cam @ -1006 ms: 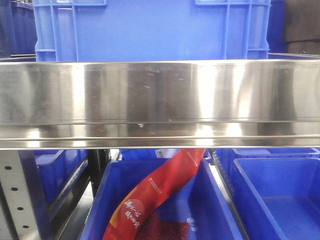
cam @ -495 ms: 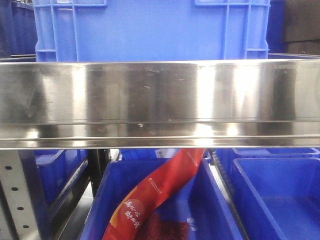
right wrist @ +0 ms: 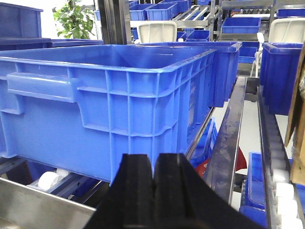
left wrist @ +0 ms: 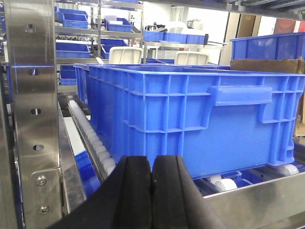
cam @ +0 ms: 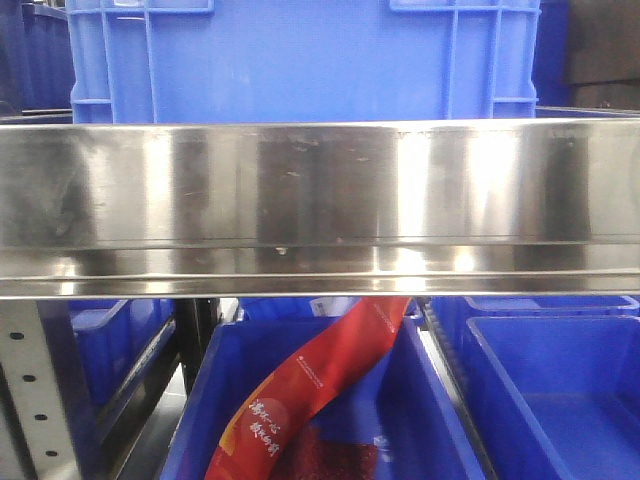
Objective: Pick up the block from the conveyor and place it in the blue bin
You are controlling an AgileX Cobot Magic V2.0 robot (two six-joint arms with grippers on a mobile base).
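A large blue bin point(cam: 300, 60) stands on a roller shelf behind a steel rail. It fills the left wrist view point(left wrist: 190, 114) and the right wrist view point(right wrist: 100, 95). My left gripper point(left wrist: 152, 164) is shut and empty, low in front of the bin's near wall. My right gripper point(right wrist: 154, 162) is shut and empty, in front of the bin's near corner. No block shows in any view. The dark grey conveyor belt is out of view.
A polished steel rail point(cam: 320, 200) spans the front view. Below it lie more blue bins point(cam: 550, 390), one holding a red packet point(cam: 310, 400). White rollers point(left wrist: 95, 143) run beside the bin. A steel upright point(left wrist: 33, 109) stands at left. Shelving with more bins point(right wrist: 238, 24) is behind.
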